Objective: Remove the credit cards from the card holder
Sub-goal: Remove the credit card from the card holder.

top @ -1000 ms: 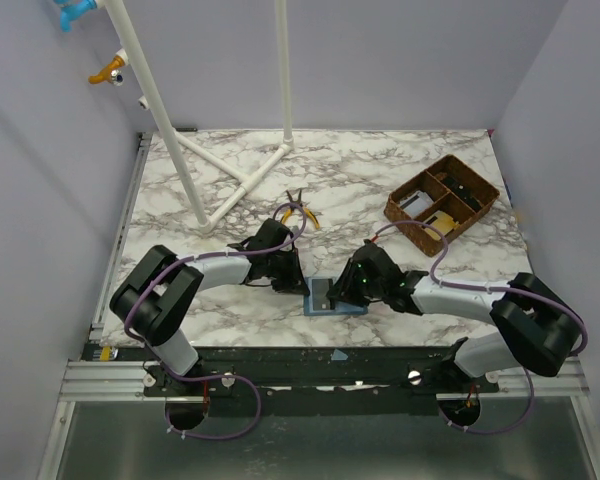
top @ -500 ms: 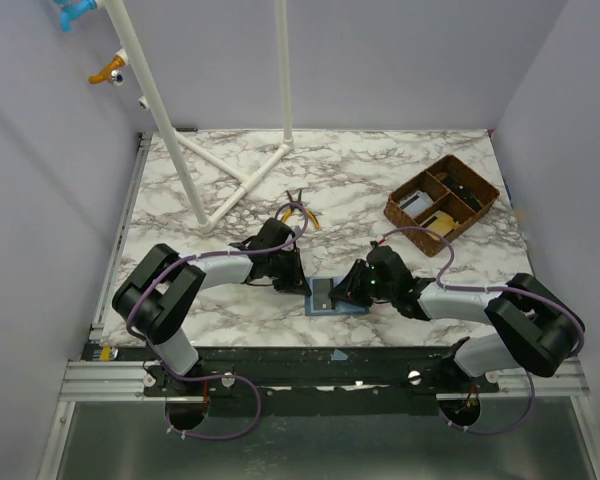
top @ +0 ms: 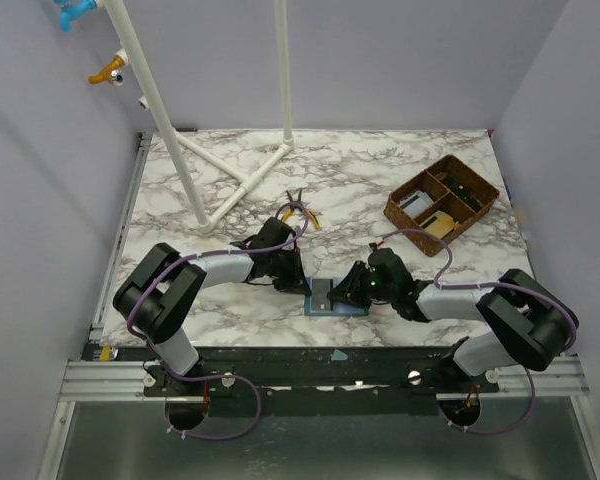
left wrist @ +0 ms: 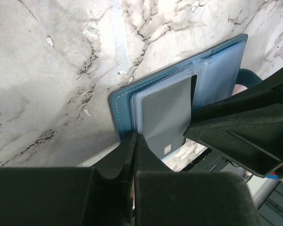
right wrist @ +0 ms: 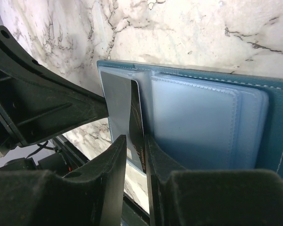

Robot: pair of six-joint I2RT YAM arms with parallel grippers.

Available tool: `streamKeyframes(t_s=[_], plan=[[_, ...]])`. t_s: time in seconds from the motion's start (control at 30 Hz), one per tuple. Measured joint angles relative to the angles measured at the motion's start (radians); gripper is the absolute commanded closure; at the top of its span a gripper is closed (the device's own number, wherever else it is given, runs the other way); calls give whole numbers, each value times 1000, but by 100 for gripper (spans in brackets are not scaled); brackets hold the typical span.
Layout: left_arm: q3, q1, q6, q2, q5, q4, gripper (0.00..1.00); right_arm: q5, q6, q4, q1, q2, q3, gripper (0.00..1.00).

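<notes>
The blue card holder (top: 330, 299) lies open at the table's near edge. It also shows in the left wrist view (left wrist: 120, 109) and in the right wrist view (right wrist: 212, 122), with clear sleeves inside. My left gripper (top: 302, 284) is shut on the holder's left edge (left wrist: 134, 140). My right gripper (top: 344, 294) is closing around a grey credit card (right wrist: 118, 94) and a dark card (right wrist: 137, 117) that stick out of the left sleeve (right wrist: 135, 147). The grey card also shows in the left wrist view (left wrist: 167, 113).
A brown compartment tray (top: 442, 203) with small items stands at the back right. Orange-handled pliers (top: 298, 213) lie just behind my left gripper. A white pipe frame (top: 242, 180) stands at the back left. The holder lies close to the table's near edge.
My right wrist has turned a little, with its fingers still at the holder. The left arm and the holder have not moved.
</notes>
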Motion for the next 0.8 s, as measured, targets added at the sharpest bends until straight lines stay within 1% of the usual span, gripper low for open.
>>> streamKeyframes(t_s=[0.2,0.3,0.57,0.8], plan=[[2,0,0,1,0,-3,100,-13,22,74,-7,16,-29,76],[3,0,0,2,0,-3,100,-22,39,123,-14,17,-55,78],[7,-3,0,6,0,-6,100,-48,69,209,-30,21,-102,93],[14,-3,-1,11,-1,-14,100,-50,77,232,-39,21,-117,96]])
